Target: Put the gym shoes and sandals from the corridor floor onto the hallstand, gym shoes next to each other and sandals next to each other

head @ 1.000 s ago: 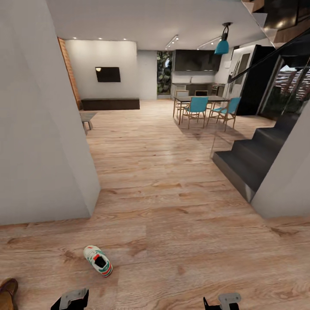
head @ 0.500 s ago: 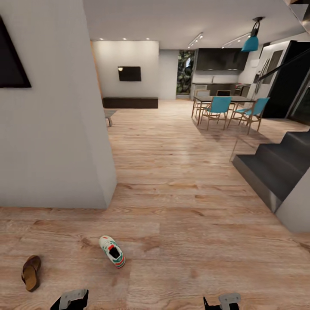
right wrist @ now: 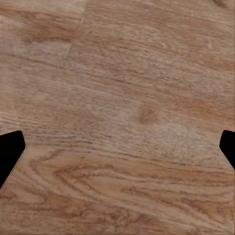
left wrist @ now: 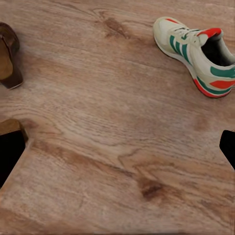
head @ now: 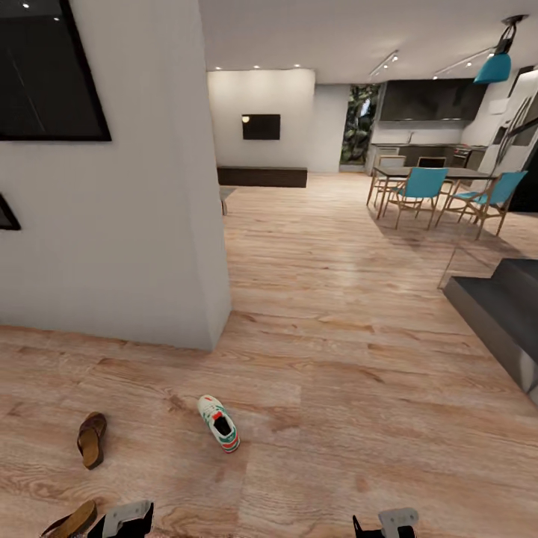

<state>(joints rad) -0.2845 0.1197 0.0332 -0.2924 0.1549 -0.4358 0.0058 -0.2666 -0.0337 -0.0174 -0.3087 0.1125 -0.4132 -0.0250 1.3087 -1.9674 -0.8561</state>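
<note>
**Shoes scattered on the planks ahead of my idle arms**

While I look down the corridor from the head camera, I see one white lace-up gym shoe with green stripes and red-orange marks (head: 219,423) lying on the light brown wood-plank corridor floor (head: 336,388), just ahead of my left arm. To its left, well apart from it, lies a brown leather open sandal (head: 91,439), and a second brown sandal (head: 69,521) sits at the lower edge of that view, just beside my left gripper (head: 125,519).

My left wrist camera shows the same sneaker (left wrist: 197,55) upright on its sole, the dark inside open upward, and a brown sandal (left wrist: 8,56) across the planks from it. My left gripper's dark fingertips (left wrist: 10,152) stand wide apart at the picture's edges with bare floor between them, holding nothing.

My right gripper (head: 385,523) hangs over plain planks (right wrist: 122,112); its fingertips (right wrist: 10,149) are likewise spread wide and empty.

Farther off, a white wall corner (head: 187,224) stands to the left, dark stairs (head: 501,314) to the right, and turquoise chairs (head: 422,187) around a table beyond.
</note>
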